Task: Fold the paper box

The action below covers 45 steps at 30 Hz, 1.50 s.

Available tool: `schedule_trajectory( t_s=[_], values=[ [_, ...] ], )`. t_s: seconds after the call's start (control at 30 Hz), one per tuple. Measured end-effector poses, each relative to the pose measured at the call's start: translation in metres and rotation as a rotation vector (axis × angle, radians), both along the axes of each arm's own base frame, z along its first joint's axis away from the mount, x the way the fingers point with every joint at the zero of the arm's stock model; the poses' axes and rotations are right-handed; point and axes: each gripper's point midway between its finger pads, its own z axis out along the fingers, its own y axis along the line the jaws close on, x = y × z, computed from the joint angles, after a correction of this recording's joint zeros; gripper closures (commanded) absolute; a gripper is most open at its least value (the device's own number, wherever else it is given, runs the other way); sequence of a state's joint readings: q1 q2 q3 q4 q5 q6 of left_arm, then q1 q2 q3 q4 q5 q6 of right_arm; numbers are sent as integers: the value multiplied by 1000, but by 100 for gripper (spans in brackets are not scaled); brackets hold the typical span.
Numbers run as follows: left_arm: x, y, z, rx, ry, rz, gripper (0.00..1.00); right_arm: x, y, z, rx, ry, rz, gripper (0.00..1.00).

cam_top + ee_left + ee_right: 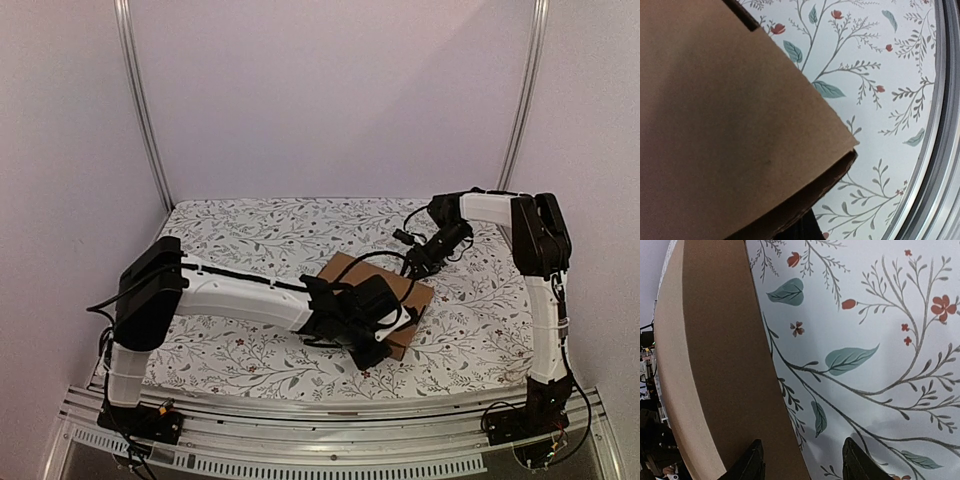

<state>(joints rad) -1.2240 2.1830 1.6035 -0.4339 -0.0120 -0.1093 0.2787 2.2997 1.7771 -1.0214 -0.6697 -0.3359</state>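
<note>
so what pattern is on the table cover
The table cover is white with grey branches, teal leaves, red flowers; right wrist view.

The paper box is plain brown, unprinted cardboard. It lies low near the middle of the floral worktop, turned cornerwise. Its smooth top panel is folded over, with a dark gap beneath one corner.

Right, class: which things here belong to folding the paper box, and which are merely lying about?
Belong to the job: paper box; left end effector; right end effector.
Merely there: floral table cover; metal frame post.
</note>
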Motion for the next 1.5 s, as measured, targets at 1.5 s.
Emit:
schedule_trajectory(
  t_s=[1.5],
  values=[
    [98, 160, -25, 175, -66, 286, 100, 35, 73, -9, -148, -173, 194, 46]
  ],
)
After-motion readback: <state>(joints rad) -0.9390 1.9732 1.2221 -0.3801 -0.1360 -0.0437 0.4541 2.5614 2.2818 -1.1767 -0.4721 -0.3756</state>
